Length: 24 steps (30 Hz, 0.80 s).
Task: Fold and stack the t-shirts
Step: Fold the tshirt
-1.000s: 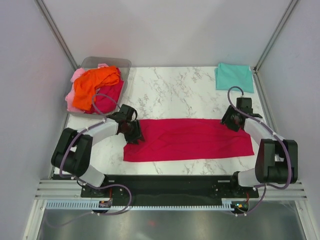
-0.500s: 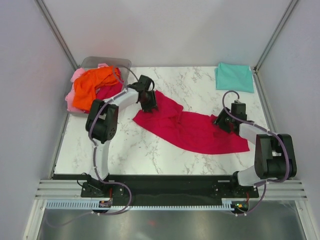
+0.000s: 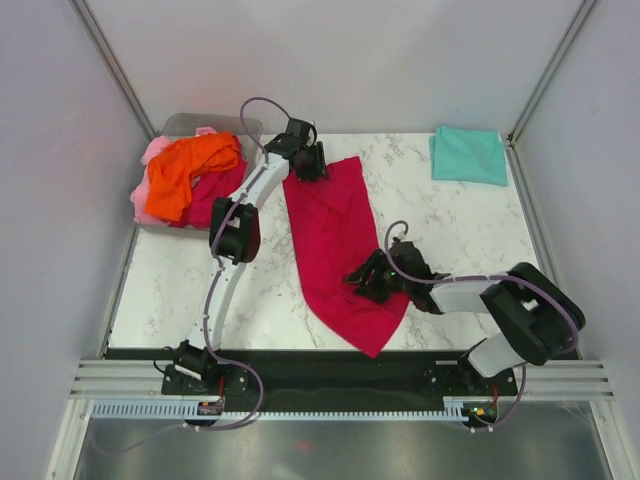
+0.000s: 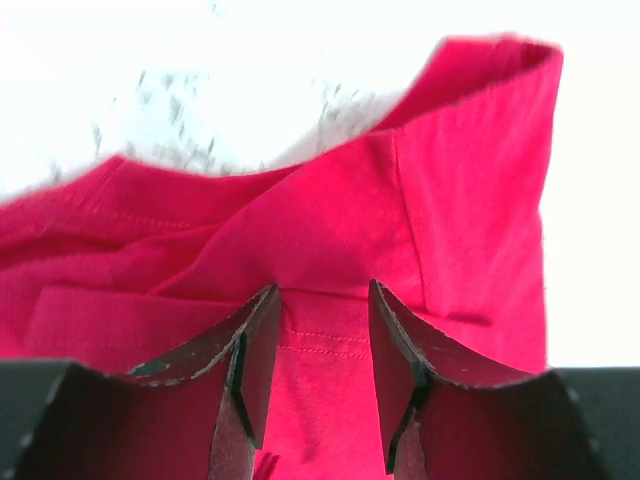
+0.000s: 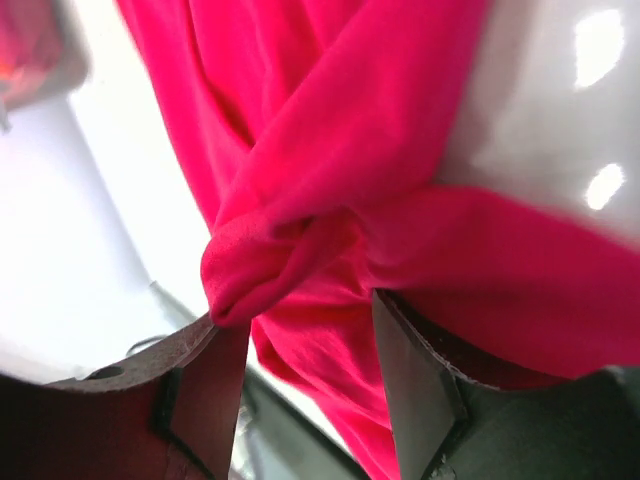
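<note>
Crimson shirt (image 3: 335, 240) is stretching diagonally across the table (image 3: 450, 220). We are pressing on its far end with our left gripper (image 3: 305, 165) and near its near end with our right gripper (image 3: 368, 282), the fingers of both apart. An orange shirt (image 3: 185, 170) is lying heaped in the bin (image 3: 215, 122), and a teal shirt (image 3: 468, 155) is sitting folded at the far right corner

Lab test cell, white walls (image 3: 340, 60), aluminium frame posts (image 3: 112, 55)

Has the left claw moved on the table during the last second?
Yes. The left claw went from the table's middle toward its far edge, now beside the clear bin, dragging the crimson t-shirt's end.
</note>
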Tool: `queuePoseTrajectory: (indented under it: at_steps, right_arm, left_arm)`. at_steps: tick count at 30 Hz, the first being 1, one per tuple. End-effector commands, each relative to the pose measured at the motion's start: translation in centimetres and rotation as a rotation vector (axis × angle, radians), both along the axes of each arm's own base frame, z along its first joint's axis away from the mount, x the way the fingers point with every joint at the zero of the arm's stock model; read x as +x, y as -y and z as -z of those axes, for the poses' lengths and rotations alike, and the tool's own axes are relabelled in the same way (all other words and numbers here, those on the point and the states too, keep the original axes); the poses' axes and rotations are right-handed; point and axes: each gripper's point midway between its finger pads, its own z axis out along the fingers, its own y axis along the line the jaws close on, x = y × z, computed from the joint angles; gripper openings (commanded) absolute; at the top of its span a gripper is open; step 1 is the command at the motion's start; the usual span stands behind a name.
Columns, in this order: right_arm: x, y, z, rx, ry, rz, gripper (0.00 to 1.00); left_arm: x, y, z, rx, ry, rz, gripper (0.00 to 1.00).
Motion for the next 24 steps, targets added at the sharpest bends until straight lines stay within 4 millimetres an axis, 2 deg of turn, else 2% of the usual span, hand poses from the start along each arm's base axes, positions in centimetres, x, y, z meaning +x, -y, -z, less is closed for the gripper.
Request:
queuePoseTrajectory:
  at_steps: [1, 2, 3, 4, 5, 6, 7, 8, 9, 10, 11, 12, 13, 14, 15, 18, 19, 20, 21, 22, 23, 24]
  right_arm:
    - [-3.5, -4.0, 2.7, 0.053, -0.185, -0.012, 0.61]
    - [-4.4, -4.6, 3.2, 0.049, -0.201, -0.032, 0.61]
    - [-4.2, -6.1, 2.4, 0.069, -0.190, -0.060, 0.61]
    - [-5.7, -7.7, 2.2, 0.065, -0.195, -0.113, 0.61]
    - [-6.5, -8.3, 2.6, 0.039, -0.213, -0.137, 0.61]
    - [-6.5, -9.9, 1.4, 0.042, -0.193, -0.169, 0.61]
    - [-7.6, -10.7, 1.4, 0.000, -0.176, -0.206, 0.61]
    - [-8.4, -10.1, 1.8, -0.080, -0.195, -0.219, 0.62]
    - [-7.9, -10.6, 0.8, -0.113, -0.137, -0.240, 0.63]
    - [-7.6, -10.2, 0.7, -0.171, -0.095, -0.221, 0.64]
    - [-7.8, -8.9, 0.5, -0.233, -0.094, -0.211, 0.65]
    - [-7.6, -8.4, 0.0, -0.263, -0.068, -0.220, 0.65]
    - [-7.0, -7.6, -0.4, -0.303, -0.038, -0.200, 0.66]
    - [-6.3, -6.3, -1.7, -0.354, 0.008, -0.170, 0.66]
    - [-6.0, -5.9, -2.5, -0.373, 0.037, -0.168, 0.66]
    - [-4.6, -4.8, -6.4, -0.429, 0.163, -0.175, 0.67]
    - [-4.3, -5.0, -7.5, -0.435, 0.198, -0.192, 0.67]
    - [-4.2, -4.7, -8.3, -0.469, 0.238, -0.239, 0.68]
    - [-3.3, -5.5, -10.6, -0.459, 0.292, -0.246, 0.68]
    - [-2.9, -5.6, -11.5, -0.474, 0.315, -0.253, 0.68]
    - [-2.2, -5.8, -13.1, -0.498, 0.366, -0.271, 0.69]
    - [-1.5, -5.8, -13.9, -0.514, 0.398, -0.261, 0.70]
  left_arm:
    - [0.1, 0.7, 3.3, -0.091, -0.043, 0.094, 0.49]
    - [0.3, 0.8, 3.0, -0.127, -0.045, 0.092, 0.48]
    - [0.5, 0.9, 3.0, -0.164, -0.052, 0.089, 0.48]
    - [0.9, 0.6, 2.8, -0.200, -0.051, 0.084, 0.47]
    - [1.2, 1.0, 2.5, -0.248, -0.048, 0.090, 0.47]
    - [1.4, 1.3, 2.2, -0.273, -0.036, 0.101, 0.47]
    - [1.5, 1.6, 1.9, -0.289, -0.026, 0.116, 0.47]
    - [1.4, 1.8, 1.6, -0.291, -0.010, 0.142, 0.46]
    - [1.6, 2.1, 0.5, -0.294, 0.019, 0.160, 0.47]
    - [1.6, 2.3, -0.4, -0.295, 0.037, 0.171, 0.47]
    - [1.4, 2.3, -0.8, -0.300, 0.040, 0.185, 0.48]
    - [1.6, 2.4, -3.3, -0.308, 0.084, 0.194, 0.50]
    - [1.6, 2.3, -4.3, -0.310, 0.099, 0.194, 0.51]
    - [1.6, 2.2, -5.1, -0.312, 0.108, 0.193, 0.54]
    - [1.5, 2.2, -8.1, -0.324, 0.150, 0.205, 0.55]
    - [0.5, 2.0, -12.5, -0.346, 0.191, 0.224, 0.60]
    - [-0.4, 1.7, -16.6, -0.354, 0.237, 0.230, 0.61]
    - [-1.3, 1.2, -17.7, -0.349, 0.228, 0.221, 0.62]
    - [-2.1, 0.8, -19.3, -0.347, 0.232, 0.214, 0.66]
    - [-3.1, 0.3, -21.5, -0.347, 0.245, 0.211, 0.68]
    - [-5.6, -0.8, -24.3, -0.338, 0.252, 0.200, 0.69]
    - [-7.1, -1.4, -26.2, -0.334, 0.269, 0.196, 0.70]
